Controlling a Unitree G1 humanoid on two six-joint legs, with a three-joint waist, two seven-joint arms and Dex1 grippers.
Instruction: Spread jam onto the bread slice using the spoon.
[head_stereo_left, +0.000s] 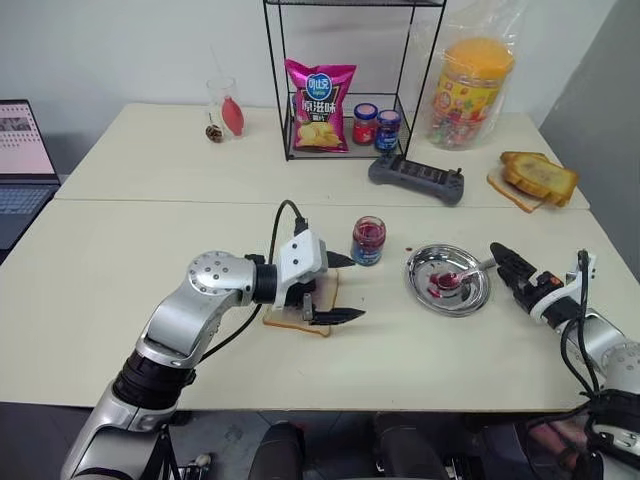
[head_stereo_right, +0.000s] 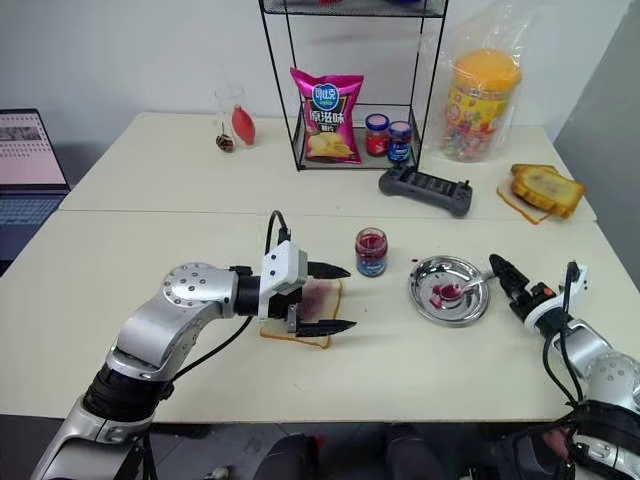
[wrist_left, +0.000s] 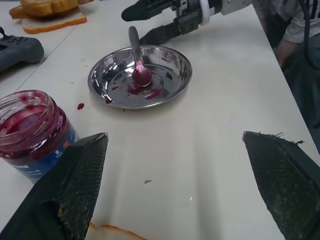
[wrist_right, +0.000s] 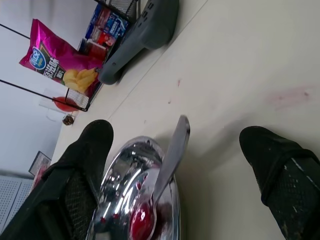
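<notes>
Steel spoon (head_stereo_left: 462, 276) lying in the shallow metal dish (head_stereo_left: 420, 283) on the pale bench (head_stereo_left: 150, 290), jam-stained bowl near the dish's middle, slim handle rising over the rim on the robot's right. Long axis running from dish centre outward toward the right end effector (head_stereo_left: 510, 266), handle tip pointing almost straight at it, a little away from the robot. Right end effector just beside that tip, apart from it, fingers spread wide, gripping nothing.

Judged step: taking up the spoon. Best done by straddling the handle where it clears the rim, one finger each side, across the long axis rather than along it. Worth closing well down the handle, not at the very tip, to stop the spoon swivelling in the grip. Worth lifting gently afterwards, since a snagged handle could tip or drag the light dish.

Further out: jam (head_stereo_left: 368, 236) in the small open glass jar just left of the dish, a few red drops on the bench between them. Bread slice (head_stereo_left: 318, 302) left of the jar, red-purple stain at its centre, partly covered by the left end effector (head_stereo_left: 340, 288) hanging over it, fingers wide apart, empty. Good to keep that arm clear of the slice before spreading.
</notes>
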